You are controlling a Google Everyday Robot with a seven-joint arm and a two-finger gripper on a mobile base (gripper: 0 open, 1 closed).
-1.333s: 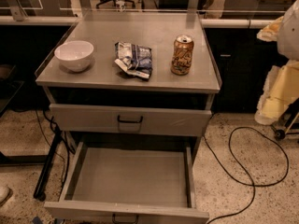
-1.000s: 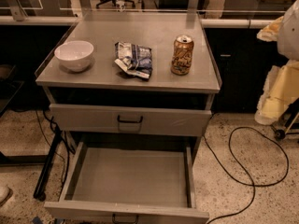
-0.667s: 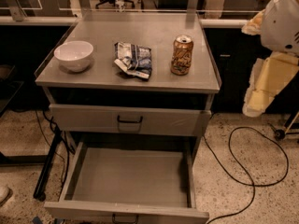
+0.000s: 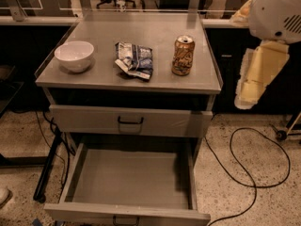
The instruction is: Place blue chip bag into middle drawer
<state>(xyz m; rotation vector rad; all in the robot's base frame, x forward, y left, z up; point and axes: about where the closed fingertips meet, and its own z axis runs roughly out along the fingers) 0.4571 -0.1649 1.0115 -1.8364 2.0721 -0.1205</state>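
The blue chip bag [image 4: 134, 60] lies on the desk [image 4: 160, 32]. The middle drawer [image 4: 131, 180] stands open below the desk. The end effector [image 4: 256, 76] hangs right of the desk; its grip is open.

A lab or workroom, not a home: a grey metal cabinet [image 4: 155, 36] stands on a speckled terrazzo floor [image 4: 235, 126]; a black cable [image 4: 256, 186] loops off its right front corner; dark benches [image 4: 28, 20] run behind its back edge; a swivel-chair base [image 4: 110, 1] shows beyond; the robot's gripper [image 4: 248, 97] hangs past the cabinet's right edge.
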